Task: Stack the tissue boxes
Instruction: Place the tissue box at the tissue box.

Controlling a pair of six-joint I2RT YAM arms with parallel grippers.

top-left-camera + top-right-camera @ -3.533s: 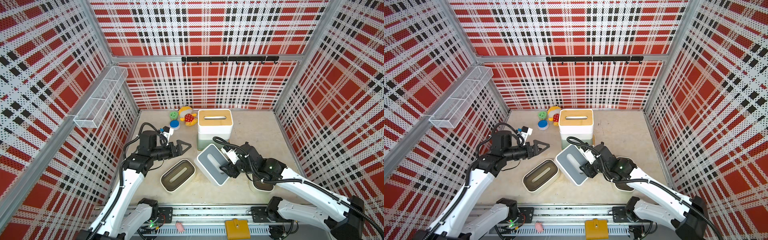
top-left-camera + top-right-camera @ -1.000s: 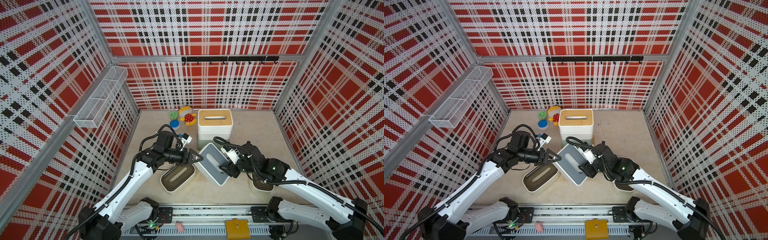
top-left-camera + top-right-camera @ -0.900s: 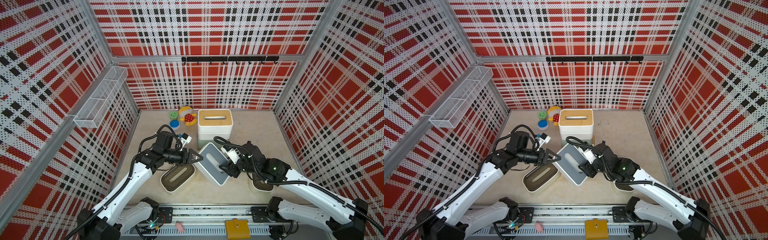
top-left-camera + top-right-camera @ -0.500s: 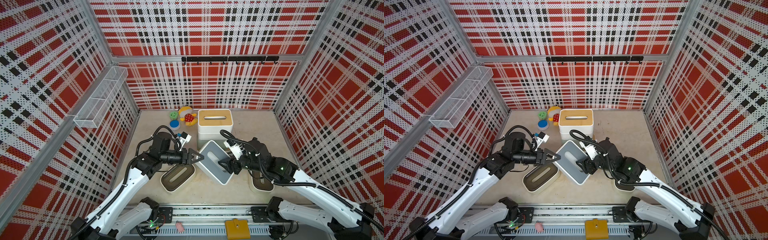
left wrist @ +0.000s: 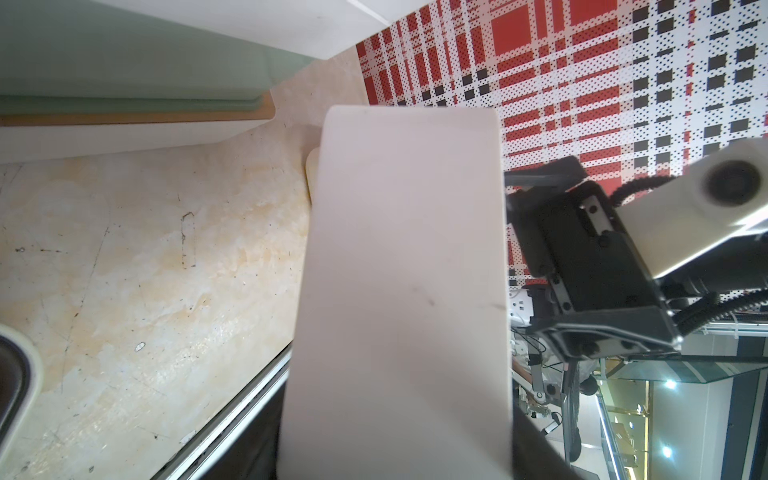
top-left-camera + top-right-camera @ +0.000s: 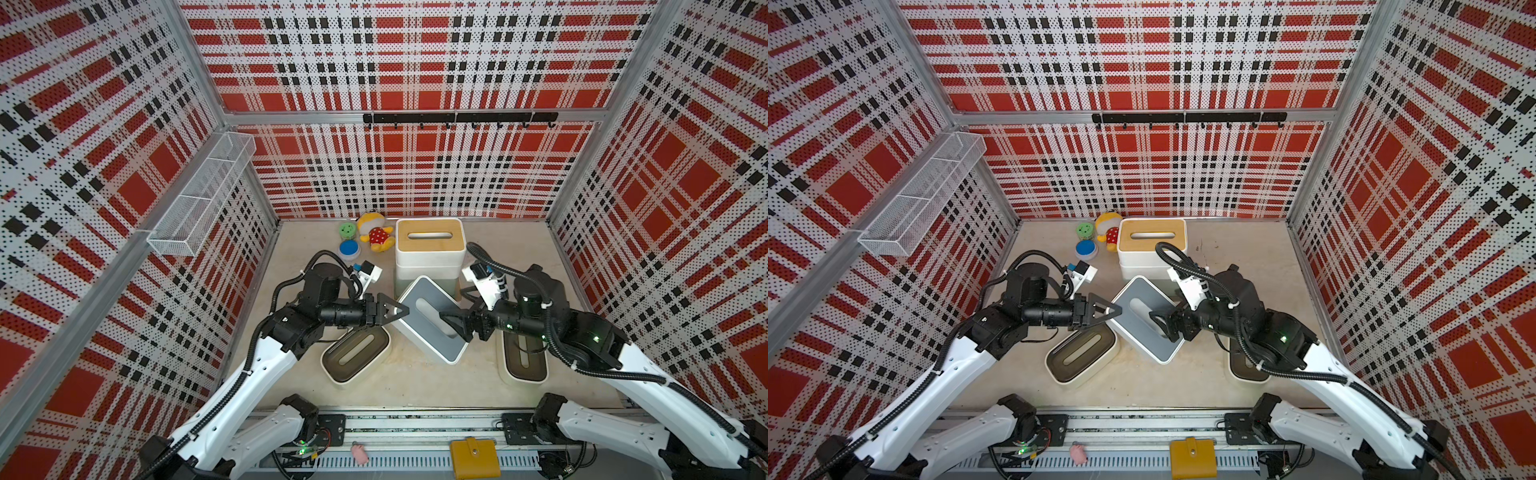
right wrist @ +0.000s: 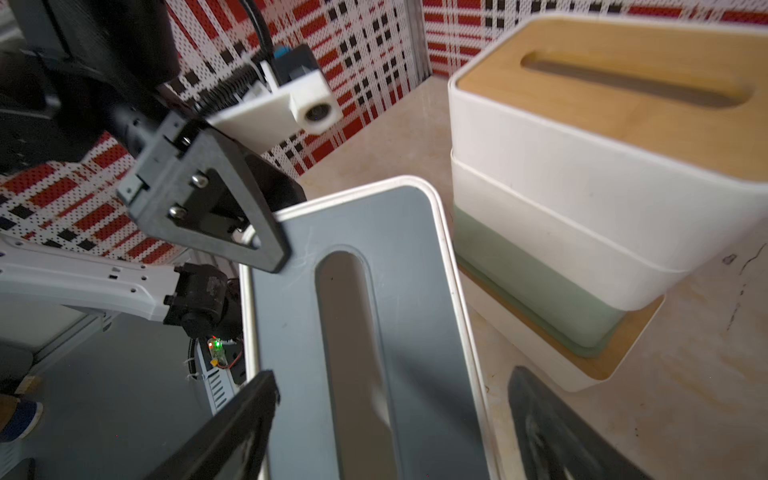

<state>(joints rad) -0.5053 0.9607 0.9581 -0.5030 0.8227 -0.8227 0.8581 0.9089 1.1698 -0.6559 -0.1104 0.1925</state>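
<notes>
While my left gripper (image 6: pixel 398 311) is clamping 1 corner of the grey-lidded box (image 6: pixel 428 299), which is tilted and raised just in front of the stack (image 6: pixel 429 253), my right gripper (image 6: pixel 455 326) is hanging wide open around its other end. I am judging it stiff, light and slick, so it is best gripped across its walls.

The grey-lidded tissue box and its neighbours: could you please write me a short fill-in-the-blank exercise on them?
1. The white rectangular tissue box gripped at a corner by the left gripper has a ___ lid.
2. The stack of tissue boxes by the back wall holds ___ boxes.
3. The third box from its top is pale ___.
4. Next to the small round green disc lies a second small round disc, coloured ___.
Missing words: grey, four, green, blue.
</notes>
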